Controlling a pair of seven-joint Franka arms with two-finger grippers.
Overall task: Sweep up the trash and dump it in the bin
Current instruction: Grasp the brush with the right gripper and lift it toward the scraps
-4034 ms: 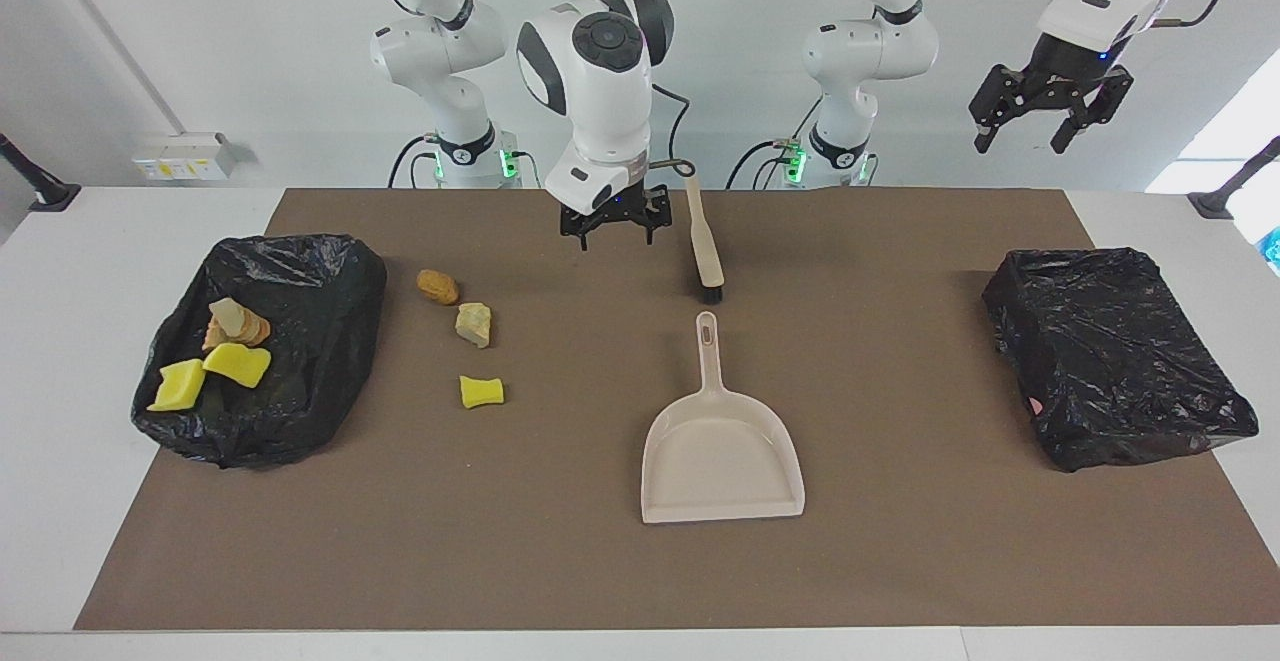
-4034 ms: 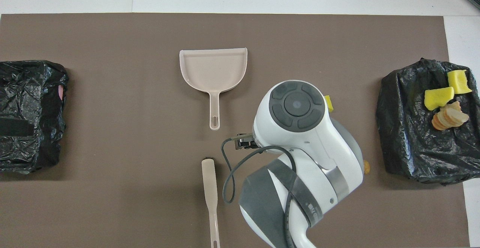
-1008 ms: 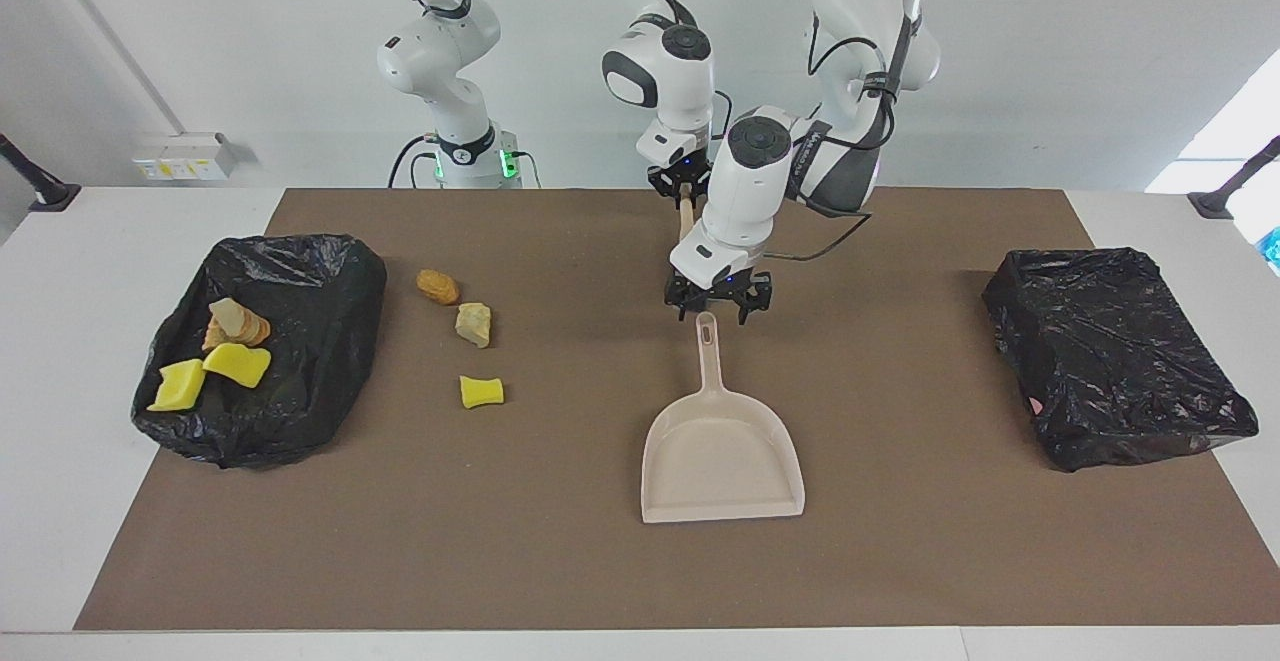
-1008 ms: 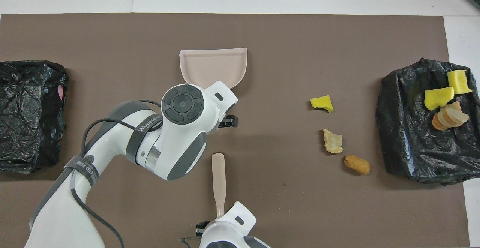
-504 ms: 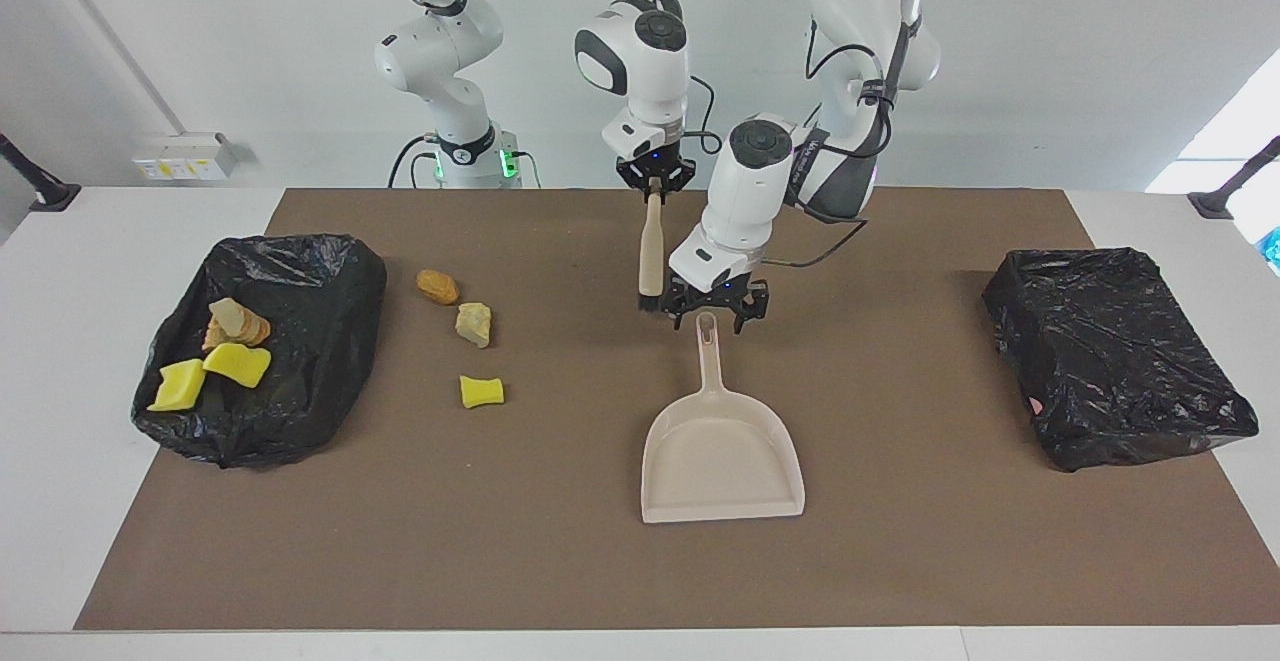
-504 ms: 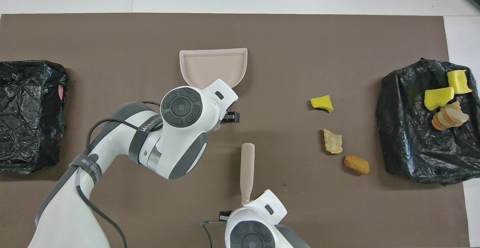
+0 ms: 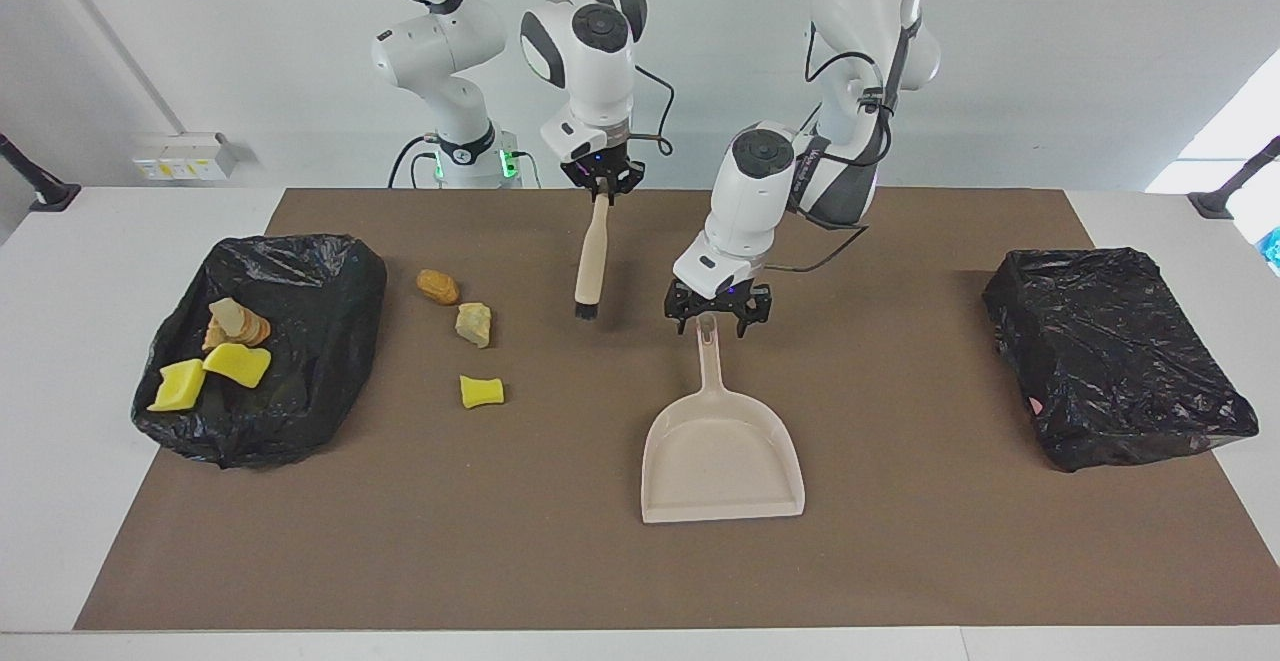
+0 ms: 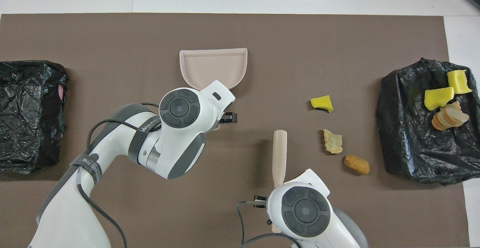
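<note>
The trash (image 7: pixel 460 321) is three small scraps on the brown mat (image 7: pixel 560 561): an orange bread-like chunk (image 7: pixel 438 287), a pale rocky lump (image 7: pixel 473 324) and a yellow sponge bit (image 7: pixel 481 391). They lie in a loose row beside the black bin bag (image 7: pixel 300 341) at my right arm's end of the table, and more scraps already sit on that bag. I think they are all light and will slide or roll with a soft push (the sponge may bounce a little). So I should not pinch them, I should brush them.

My right gripper (image 7: pixel 601 179) is shut tight on the top of the brush (image 7: pixel 590 261), which hangs with its dark bristles down over the mat, near the scraps. My left gripper (image 7: pixel 717 309) is open wide, right at the end of the dustpan (image 7: pixel 722 461) handle, not gripping it yet.

There is plenty of bare mat between the scraps and the dustpan. The bag's crinkly edge is close, so a hard sweep could push a scrap under it.
</note>
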